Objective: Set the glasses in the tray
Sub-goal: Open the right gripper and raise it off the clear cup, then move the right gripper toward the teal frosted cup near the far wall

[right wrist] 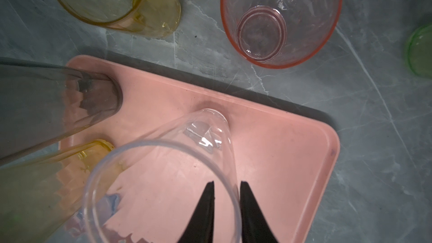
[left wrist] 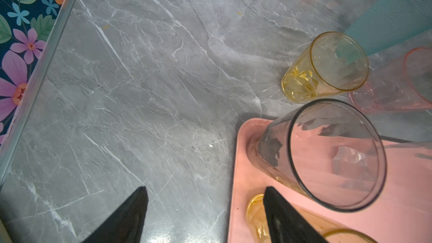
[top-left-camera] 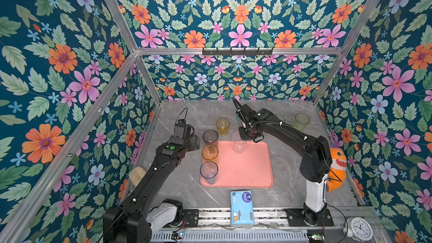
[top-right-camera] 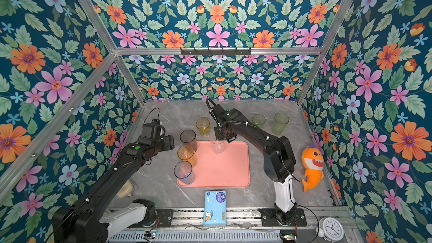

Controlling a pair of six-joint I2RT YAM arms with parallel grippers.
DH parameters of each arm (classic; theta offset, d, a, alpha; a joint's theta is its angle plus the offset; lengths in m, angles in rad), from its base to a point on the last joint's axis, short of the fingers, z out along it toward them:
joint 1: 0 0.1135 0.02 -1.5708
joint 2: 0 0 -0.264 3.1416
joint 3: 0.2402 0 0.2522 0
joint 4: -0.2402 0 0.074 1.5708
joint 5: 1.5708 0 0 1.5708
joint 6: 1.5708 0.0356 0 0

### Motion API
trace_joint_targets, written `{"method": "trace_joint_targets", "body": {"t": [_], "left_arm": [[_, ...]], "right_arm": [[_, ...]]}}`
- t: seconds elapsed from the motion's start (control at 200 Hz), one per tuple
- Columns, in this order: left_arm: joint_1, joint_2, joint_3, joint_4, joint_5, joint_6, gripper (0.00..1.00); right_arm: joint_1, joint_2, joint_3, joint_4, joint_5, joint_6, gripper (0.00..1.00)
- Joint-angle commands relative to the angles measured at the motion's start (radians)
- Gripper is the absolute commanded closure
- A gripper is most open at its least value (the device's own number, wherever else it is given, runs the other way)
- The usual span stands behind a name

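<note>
Salmon-pink tray (top-left-camera: pixel 245 171) lies flat on the grey marble counter (top-left-camera: pixel 180 183), lower centre in both top views.

On the tray, four glasses, all upright:
- smoky grey tumbler (top-left-camera: pixel 210 137), amber tumbler (top-left-camera: pixel 210 153) and blue-grey tumbler (top-left-camera: pixel 208 171), in a column along the tray's left edge
- clear tumbler (top-left-camera: pixel 239 144), at the tray's upper edge

Off the tray, on the counter:
- yellow tumbler (top-left-camera: pixel 222 126), just above the tray's upper left corner
- pink tumbler (right wrist: pixel 280 19), near the yellow one; hidden under the arm in the top views
- short green tumbler (top-right-camera: pixel 258 120) and tall green tumbler (top-left-camera: pixel 302 121), toward the upper right
- teal tumbler (left wrist: pixel 385 24), seen only in the left wrist view

Right gripper (right wrist: pixel 226 182): fingers straddle the clear tumbler's rim, one inside and one outside. They are narrowly parted, and the inner finger is clear of the wall, so nothing is pinched.

Left gripper (left wrist: pixel 205 188): spread wide and empty, over the counter at the tray's left edge, beside the smoky grey tumbler.

Blue tissue pack (top-left-camera: pixel 242 208) lies below the tray.
</note>
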Motion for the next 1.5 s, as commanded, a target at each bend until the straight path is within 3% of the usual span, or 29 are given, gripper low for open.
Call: {"method": "trace_joint_targets", "body": {"t": [0.0,0.255,0.76,1.225,1.49], "left_arm": [[-0.001,0.002,0.007,0.008,-0.001,0.009,0.19],[0.000,0.000,0.008,0.006,-0.004,0.010,0.19],[0.001,-0.006,0.002,0.005,-0.008,0.009,0.19],[0.000,-0.006,-0.002,0.005,-0.016,0.005,0.19],[-0.001,-0.008,-0.004,0.003,-0.018,0.004,0.19]], "right_arm": [[0.002,-0.002,0.013,-0.018,-0.009,0.015,0.77],[0.002,-0.038,0.034,-0.029,-0.003,-0.001,0.64],[-0.025,-0.062,0.131,0.000,0.116,-0.073,0.53],[-0.157,0.109,0.364,0.029,0.057,-0.093,0.52],[-0.172,0.256,0.539,0.011,0.069,-0.075,0.50]]}}
